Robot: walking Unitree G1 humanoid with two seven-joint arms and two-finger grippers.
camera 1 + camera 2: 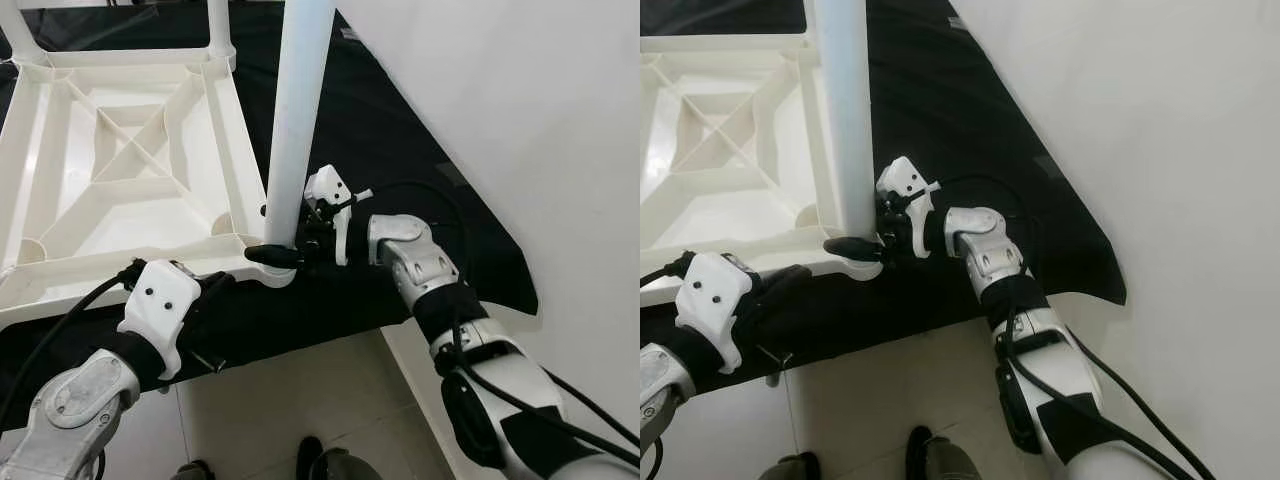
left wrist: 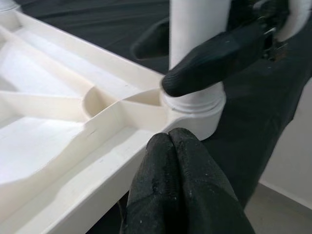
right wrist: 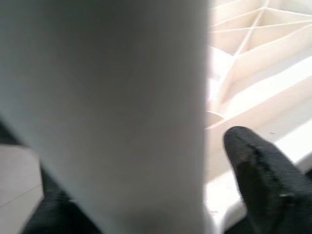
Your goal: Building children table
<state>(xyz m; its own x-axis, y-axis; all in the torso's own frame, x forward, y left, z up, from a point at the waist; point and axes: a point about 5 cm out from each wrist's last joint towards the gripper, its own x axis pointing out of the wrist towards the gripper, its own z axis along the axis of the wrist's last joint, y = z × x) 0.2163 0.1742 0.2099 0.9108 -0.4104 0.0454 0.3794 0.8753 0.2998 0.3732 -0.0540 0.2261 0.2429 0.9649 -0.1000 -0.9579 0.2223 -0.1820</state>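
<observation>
While the upturned white table top point(image 1: 110, 150) lies underside-up on a black cloth point(image 1: 400, 130), a white table leg point(image 1: 298, 110) stands upright in the corner socket at its 4 o'clock corner, seen from the left eye view. The right gripper point(image 1: 285, 250) reaches in from 3 o'clock and is clasped around the base of that leg, one black finger wrapping its near side just above the socket. The left gripper point(image 1: 215, 290) sits at 8 o'clock of the socket, against the table top's near edge. Pale floor tiles point(image 1: 300, 400) show below the cloth, and a white wall point(image 1: 520, 100) rises at 2 o'clock.

From the right eye view the same leg point(image 1: 845, 110) meets the frame with the right gripper point(image 1: 865, 243) at its foot.

Along the left wrist view, the left gripper's fingers point(image 2: 180, 185) are pressed together with nothing between them, tips just beside the socket collar point(image 2: 195, 109); the right gripper's finger point(image 2: 214, 61) crosses the leg above it.

Through the right wrist view, the blurred leg point(image 3: 107, 107) looms close, probably between the fingers, one fingertip point(image 3: 258, 165) visible beside it.
</observation>
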